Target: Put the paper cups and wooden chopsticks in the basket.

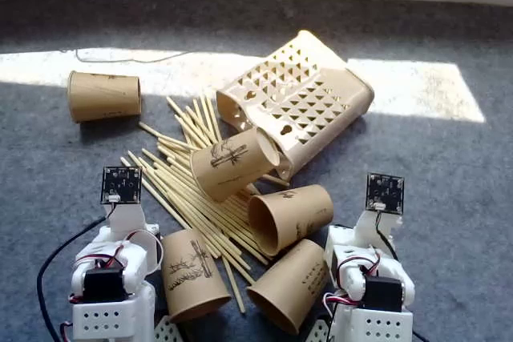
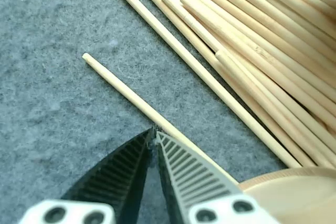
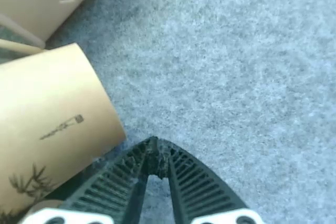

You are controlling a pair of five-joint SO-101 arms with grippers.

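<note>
Left gripper (image 2: 155, 136): fingers pressed together, holding nothing, tips resting right over a loose chopstick (image 2: 118, 85).
Loose chopstick: lies on the grey mat (image 1: 449, 198), just apart from the left edge of the heap. Its long axis passes under the fingertips, so the fingers would have to spread and straddle it crosswise.
Right gripper (image 3: 156, 156): fingers also pressed together and empty, over bare mat, with the side of a cup (image 3: 52, 140) just beside them.
Near left cup (image 1: 192, 274): on its side, just right of the left arm.
Near right cup (image 1: 292, 284): on its side, mouth to the near left, just left of the right arm.
Chopsticks (image 1: 192, 190): a loose heap between the arms, long axes running from far left to near right. The left arm looks the nearer one.
Middle cup (image 1: 288, 215): on its side, lying over the right edge of the heap.
Leaning cup (image 1: 236, 162): tilted, resting against the mouth of the basket (image 1: 304, 94).
Basket: tipped on its side beyond the heap, opening toward the near left, nothing inside that can be seen.
Far cup (image 1: 103, 95): on its side at far left, well apart from both arms.
</note>
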